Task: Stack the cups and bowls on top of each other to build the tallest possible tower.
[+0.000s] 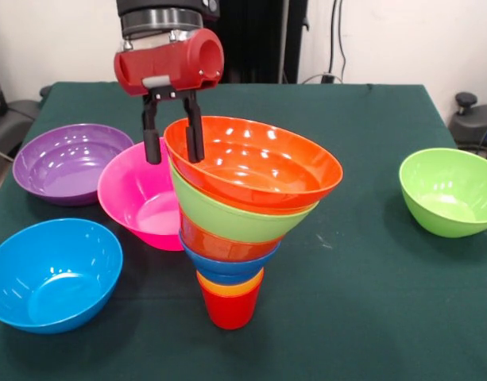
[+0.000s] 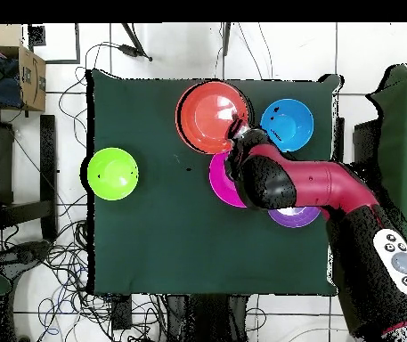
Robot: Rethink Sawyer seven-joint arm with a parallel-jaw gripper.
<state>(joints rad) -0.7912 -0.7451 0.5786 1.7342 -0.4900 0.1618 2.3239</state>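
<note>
The tower [image 1: 231,238] stands near the table's front middle: red cup [image 1: 229,311] lowest, then orange cup [image 1: 231,284], small blue bowl [image 1: 227,262], small orange-red bowl [image 1: 215,242], a lime green bowl [image 1: 227,214] and the large orange-red bowl [image 1: 255,163] on top, tilted. My gripper [image 1: 173,147] is open, its two black fingers astride the top bowl's left rim, one inside and one outside. From overhead the top bowl [image 2: 211,118] hides the stack, and the arm [image 2: 269,178] covers the gripper.
A pink bowl [image 1: 136,198] sits just left of the tower, with a purple bowl [image 1: 68,163] behind it and a light blue bowl [image 1: 52,274] at front left. A second lime green bowl [image 1: 450,190] stands alone at the right.
</note>
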